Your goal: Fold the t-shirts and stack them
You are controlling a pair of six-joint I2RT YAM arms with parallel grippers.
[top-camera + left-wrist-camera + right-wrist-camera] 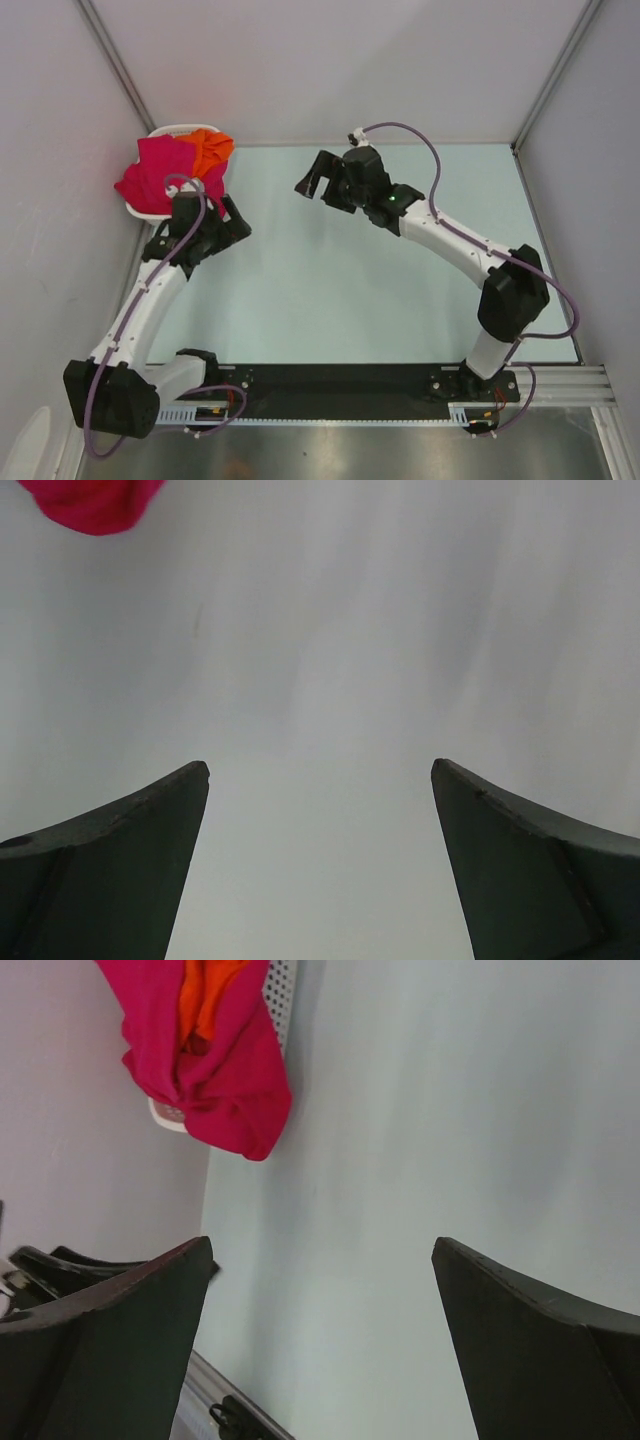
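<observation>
Crimson-pink t-shirts (158, 172) and one bright orange t-shirt (211, 148) lie crumpled in a heap in a white slotted basket (174, 130) at the table's far left corner. The pink cloth hangs over the basket's rim. My left gripper (236, 222) is open and empty, just right of the basket, over bare table. Its wrist view shows a pink shirt edge (90, 505) at the top left. My right gripper (311, 181) is open and empty near the table's far middle. Its wrist view shows the pink shirts (225, 1080), the orange one (205, 995) and the basket (283, 985).
The pale blue-green table (330, 290) is walled in by white panels on the left, back and right. A black and aluminium rail (340, 385) with both arm bases runs along the near edge. Part of the left arm (60, 1265) shows in the right wrist view.
</observation>
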